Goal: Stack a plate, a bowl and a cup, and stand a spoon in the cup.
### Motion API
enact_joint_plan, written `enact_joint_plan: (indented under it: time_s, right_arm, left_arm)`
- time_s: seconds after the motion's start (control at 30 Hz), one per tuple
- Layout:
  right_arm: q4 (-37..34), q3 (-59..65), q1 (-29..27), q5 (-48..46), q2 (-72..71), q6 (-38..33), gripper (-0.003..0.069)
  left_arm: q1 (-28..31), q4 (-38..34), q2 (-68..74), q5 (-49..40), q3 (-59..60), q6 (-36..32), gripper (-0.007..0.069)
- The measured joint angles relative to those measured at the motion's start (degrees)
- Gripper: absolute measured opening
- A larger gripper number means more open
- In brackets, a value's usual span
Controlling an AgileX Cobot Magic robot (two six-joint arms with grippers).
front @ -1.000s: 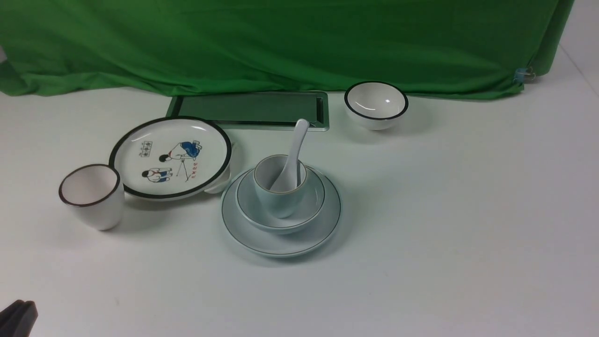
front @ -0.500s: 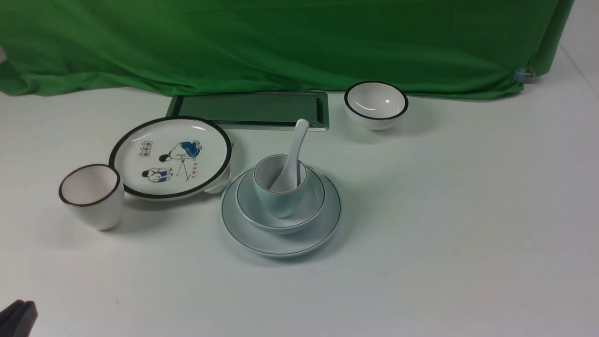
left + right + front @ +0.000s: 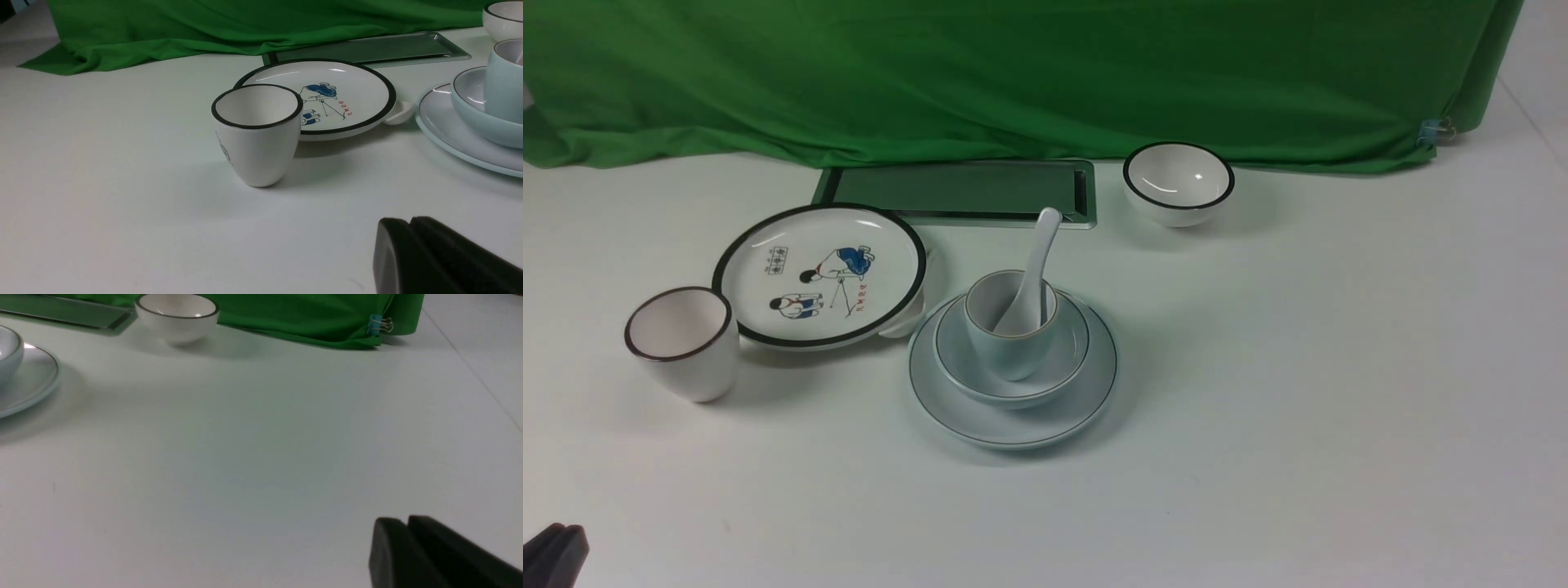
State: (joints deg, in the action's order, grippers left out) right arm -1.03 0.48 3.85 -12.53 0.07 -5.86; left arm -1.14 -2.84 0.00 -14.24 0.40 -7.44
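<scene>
Stack status: the plain pale blue-grey round plate (image 3: 1013, 408) sits flat on the white table (image 3: 1298, 392), just below centre of the front view. The wide shallow pale blue bowl (image 3: 1054, 359) rests in the plate, roughly centred. The small pale blue handleless cup (image 3: 1009, 343) stands upright in the bowl. The glossy white ceramic soup spoon (image 3: 1031, 273) stands in the cup, bowl end down, handle leaning out toward 1 o'clock.

Judgement: all four placements appear done; nothing of the task looks left except keeping the arms clear.

Left gripper (image 3: 408, 249): parked well above the table's near edge, about 8 o'clock from the stack and well apart from it. Fingers pressed together, holding nothing.

Right gripper (image 3: 406, 547): seen only in its wrist view, over bare table well apart from the stack. Fingers together, nothing between them.

Bystanders: white black-rimmed cartoon plate (image 3: 821, 273) at 10 o'clock from the stack, just beside the blue plate's rim; white dark-rimmed cup (image 3: 682, 343) at 9 o'clock; small white black-rimmed bowl (image 3: 1178, 184) at 1 o'clock, by the green cloth (image 3: 1013, 73).
</scene>
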Motion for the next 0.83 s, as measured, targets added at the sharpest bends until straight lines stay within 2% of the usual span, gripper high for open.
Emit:
enact_joint_plan:
  time_s: [0.83]
  right_arm:
    - [-0.1, 0.0, 0.0, 0.0, 0.0, 0.0, 0.0142]
  left_arm:
    - [0.0, 0.0, 0.0, 0.0, 0.0, 0.0, -0.0029]
